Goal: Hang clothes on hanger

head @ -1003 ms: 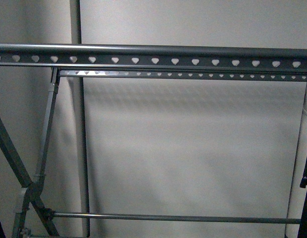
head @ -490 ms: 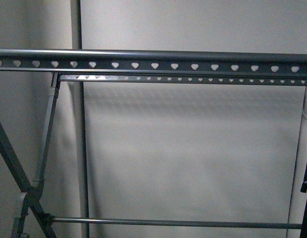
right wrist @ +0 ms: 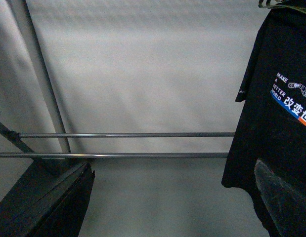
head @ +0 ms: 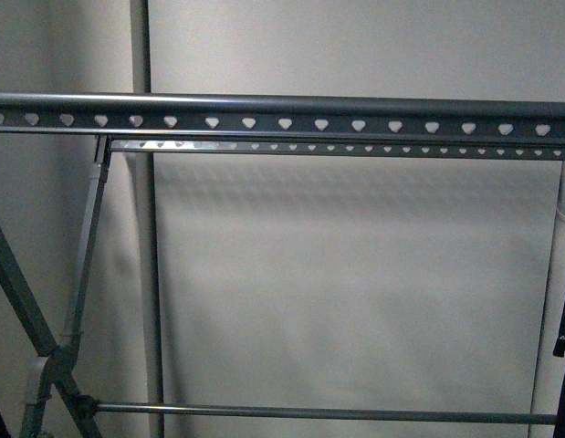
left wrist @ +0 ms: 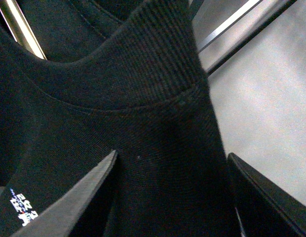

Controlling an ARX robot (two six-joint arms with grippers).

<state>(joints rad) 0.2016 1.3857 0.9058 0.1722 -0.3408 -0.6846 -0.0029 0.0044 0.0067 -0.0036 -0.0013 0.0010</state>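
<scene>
- Step in hand, as I judge it: carrying the shirt (right wrist: 274,148) to the rack (head: 282,104). It is not yet on a rail.
- Left gripper (left wrist: 171,155): jaws set narrow, with the shirt's cloth just below the collar filling the gap. It looks like a hold, but I cannot tell if the pads really pinch.
- Right gripper (right wrist: 172,165): jaws wide, nothing between them, low near the rack's bars (right wrist: 123,134).
- Another shirt hangs free at one side of the right wrist view, print showing. A shiny coat hanger (left wrist: 21,29) runs inside its neck.
- In the front view both rails (head: 355,145) are bare. A dark strip at the right edge may be cloth; too little shows to tell.
- Next move likely calls for lifting the shirt to rail height and settling the hanger over a rail without the cloth slipping off.
- Count: 2 shirts, 2 coat hangers, 1 rack, 2 heart-holed rails, 2 thin bars, 2 grippers.
</scene>
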